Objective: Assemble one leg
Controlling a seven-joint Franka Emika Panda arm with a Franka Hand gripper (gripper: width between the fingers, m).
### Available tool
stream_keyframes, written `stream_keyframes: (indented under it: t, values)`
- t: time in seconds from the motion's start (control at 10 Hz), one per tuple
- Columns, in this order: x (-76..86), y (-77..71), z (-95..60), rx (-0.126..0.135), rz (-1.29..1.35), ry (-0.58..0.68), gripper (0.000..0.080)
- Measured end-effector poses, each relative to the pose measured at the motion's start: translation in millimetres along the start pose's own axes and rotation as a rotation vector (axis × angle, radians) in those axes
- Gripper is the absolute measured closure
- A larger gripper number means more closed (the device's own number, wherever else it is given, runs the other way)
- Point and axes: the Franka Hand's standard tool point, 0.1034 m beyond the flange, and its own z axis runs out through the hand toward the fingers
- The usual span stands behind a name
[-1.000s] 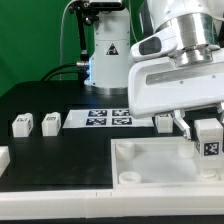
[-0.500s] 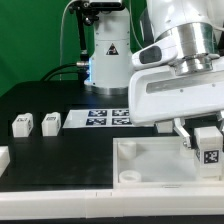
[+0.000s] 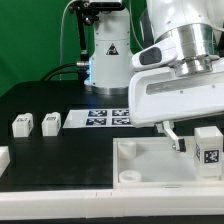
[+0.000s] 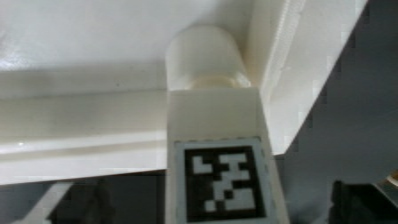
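One leg point(image 3: 209, 148), a white post with a black-and-white tag, stands upright at the near right corner of the large white tray-like part point(image 3: 150, 160). In the wrist view the leg point(image 4: 221, 150) points its rounded end into that part's corner. My gripper point(image 3: 203, 143) straddles the leg with its jaws apart. One dark finger point(image 3: 178, 138) stands off the leg's side with a gap between them. In the wrist view my gripper point(image 4: 214, 208) shows dark fingers point(image 4: 50, 206) at both edges, each clear of the leg.
Two more legs point(image 3: 22, 125) point(image 3: 50, 122) stand at the exterior view's left, and a third point(image 3: 163, 122) stands behind my gripper. The marker board point(image 3: 105, 117) lies at the back. A white part point(image 3: 3, 157) shows at the left edge.
The leg has moved down slightly at the tray-like part's corner. The finger that was against it now stands apart from it.
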Motion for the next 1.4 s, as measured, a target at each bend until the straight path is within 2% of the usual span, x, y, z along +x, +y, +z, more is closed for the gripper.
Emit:
stream_keyframes:
  t: [0.5,0.6,0.8,1.0,1.1,1.4]
  values:
    - [-0.3,-0.1,-0.7,0.001,0.000,-0.013,0.0151]
    - [9.3,-0.4,-12.2,0.006,0.000,-0.037,0.0151]
    - [21.4,3.6,-25.0,0.014,0.009,-0.118,0.0151]
    - [24.5,13.0,-21.6,0.007,0.023,-0.120,0.0151]
    - [15.4,10.9,-17.7,0.022,0.037,-0.237,0.0151]
    - [17.0,1.4,-13.4,0.070,0.072,-0.553,0.0151]
